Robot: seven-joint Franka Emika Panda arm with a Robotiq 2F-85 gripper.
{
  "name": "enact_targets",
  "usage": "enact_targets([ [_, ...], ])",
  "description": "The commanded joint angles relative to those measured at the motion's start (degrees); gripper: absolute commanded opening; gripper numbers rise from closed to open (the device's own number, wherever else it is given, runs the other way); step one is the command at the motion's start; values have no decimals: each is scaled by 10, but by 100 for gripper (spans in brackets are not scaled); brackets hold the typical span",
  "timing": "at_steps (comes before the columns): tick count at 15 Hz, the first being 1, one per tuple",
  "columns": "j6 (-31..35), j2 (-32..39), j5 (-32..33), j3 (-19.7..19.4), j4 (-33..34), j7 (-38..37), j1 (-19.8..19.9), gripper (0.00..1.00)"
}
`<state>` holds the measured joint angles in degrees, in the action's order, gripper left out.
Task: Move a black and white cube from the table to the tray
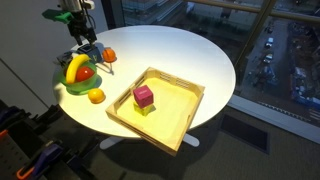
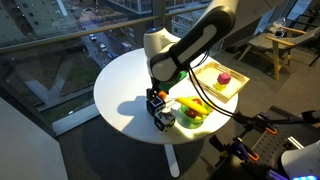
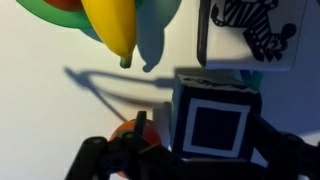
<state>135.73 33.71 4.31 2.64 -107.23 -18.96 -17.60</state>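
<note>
The black and white cube [image 3: 213,125] is sitting on the white tabletop [image 1: 170,50], close to the green fruit bowl [image 1: 70,88] and well apart from the tray [image 1: 172,108], so we are judging that the carry is not yet begun. In the wrist view we are seeing its square-marked face lying between the jaws. They are standing wide apart, one on each side, clamping nothing. We are reading that spread as room left to come down around the cube before closing. A second patterned cube [image 3: 255,30] is resting just beyond it, and an orange [image 3: 128,135] is lying near one jaw, so we are expecting the descent to need care on that side. The tray is holding a magenta cube [image 1: 143,95], yet we are finding bare floor beside it for the set-down.
</note>
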Motion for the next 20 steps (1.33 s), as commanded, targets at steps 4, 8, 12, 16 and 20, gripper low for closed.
enact_targets([
  [4, 1, 23, 12, -8, 29, -15, -9, 100],
  [8, 1, 29, 11, -7, 37, -14, -10, 100],
  [12, 2, 34, 11, -6, 42, -12, -12, 100],
  [16, -1, 38, 11, -6, 50, -12, -14, 100],
  [20, -3, 43, 11, -6, 61, -11, -17, 100],
])
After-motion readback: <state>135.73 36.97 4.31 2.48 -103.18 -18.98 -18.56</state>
